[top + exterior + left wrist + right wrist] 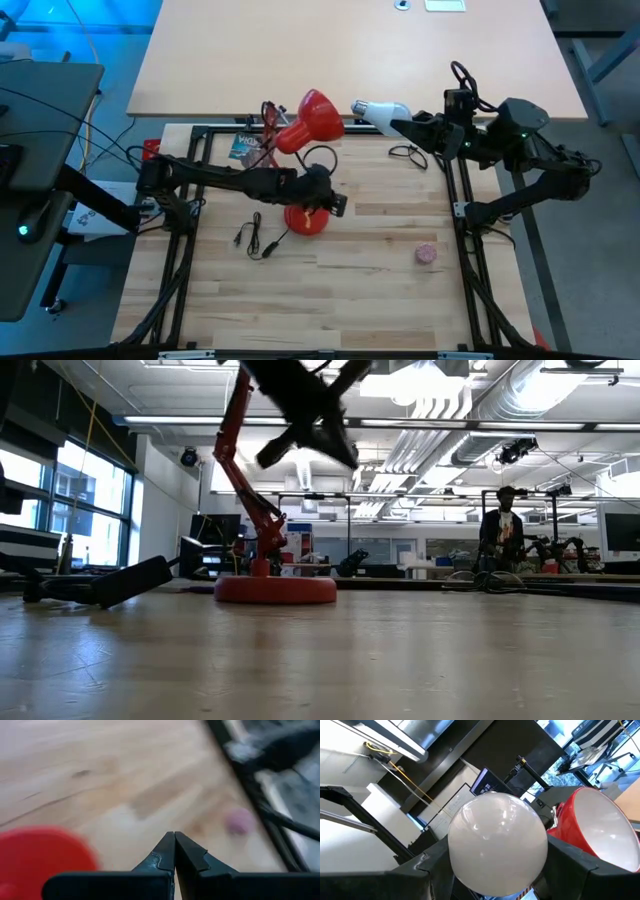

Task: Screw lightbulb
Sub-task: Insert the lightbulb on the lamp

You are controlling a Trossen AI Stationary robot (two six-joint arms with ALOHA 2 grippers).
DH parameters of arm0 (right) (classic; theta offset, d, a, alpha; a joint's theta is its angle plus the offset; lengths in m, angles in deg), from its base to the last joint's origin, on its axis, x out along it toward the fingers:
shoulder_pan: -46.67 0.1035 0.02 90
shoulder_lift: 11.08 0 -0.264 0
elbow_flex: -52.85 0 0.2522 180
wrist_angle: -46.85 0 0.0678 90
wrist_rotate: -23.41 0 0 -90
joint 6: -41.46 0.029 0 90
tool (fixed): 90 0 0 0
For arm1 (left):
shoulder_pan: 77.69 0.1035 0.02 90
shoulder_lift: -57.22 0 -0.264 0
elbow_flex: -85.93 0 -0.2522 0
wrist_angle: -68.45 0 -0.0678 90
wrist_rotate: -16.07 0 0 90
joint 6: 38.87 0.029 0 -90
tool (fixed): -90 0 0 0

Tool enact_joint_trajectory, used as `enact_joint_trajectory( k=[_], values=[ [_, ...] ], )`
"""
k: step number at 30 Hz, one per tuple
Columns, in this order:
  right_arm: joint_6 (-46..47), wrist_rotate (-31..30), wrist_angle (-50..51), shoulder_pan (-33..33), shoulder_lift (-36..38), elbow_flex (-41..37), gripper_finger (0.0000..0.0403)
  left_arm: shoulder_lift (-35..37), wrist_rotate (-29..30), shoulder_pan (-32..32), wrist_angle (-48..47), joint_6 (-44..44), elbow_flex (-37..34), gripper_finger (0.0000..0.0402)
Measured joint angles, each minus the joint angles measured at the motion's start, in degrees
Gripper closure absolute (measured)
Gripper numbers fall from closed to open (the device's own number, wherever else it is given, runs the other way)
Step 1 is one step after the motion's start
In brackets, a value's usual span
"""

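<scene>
Right wrist view: right gripper (495,870) is clamped on the lightbulb (496,842), held in the air beside the red lamp shade (592,827) at the table's far edge. Keep the bulb so its screw base, not its globe, leads into the shade, then align axes before rotating. Left gripper (175,851), fingers together, sits over the lamp base (306,217). Count: one bulb, one lamp, one pink ball (427,254)
</scene>
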Motion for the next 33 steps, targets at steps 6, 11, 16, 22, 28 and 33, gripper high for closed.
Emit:
enact_joint_trajectory(
  k=[6, 11, 16, 22, 28, 33],
  values=[
    [0.0, 0.0, 0.0, 0.0, 0.0, 0.0, 0.0168, -0.8, 1.8, -0.3, 13.0, 7.9, -1.0, 0.0401],
    [0.0, 0.1, -0.1, 0.0, 0.0, 0.0, 0.0168, -3.9, 5.6, 0.8, 19.1, 7.3, -3.8, 0.0401],
    [0.0, 0.1, -1.0, 0.0, 0.0, 0.0, 0.0168, -7.4, 5.8, 1.1, 25.5, 6.4, -5.8, 0.0401],
    [0.0, 0.1, -2.9, 0.0, 0.0, 0.0, 0.0168, -10.5, 5.2, 1.1, 25.9, 5.3, -5.8, 0.0401],
    [0.0, 0.1, -3.2, 0.0, 0.0, 0.0, 0.0168, -12.1, 4.9, 1.5, 24.7, 3.6, -5.8, 0.0401],
    [0.0, 0.1, -3.3, 0.0, 0.0, 0.0, 0.0168, -13.0, 5.7, 1.6, 22.1, 2.3, -5.7, 0.0401]
  ],
)
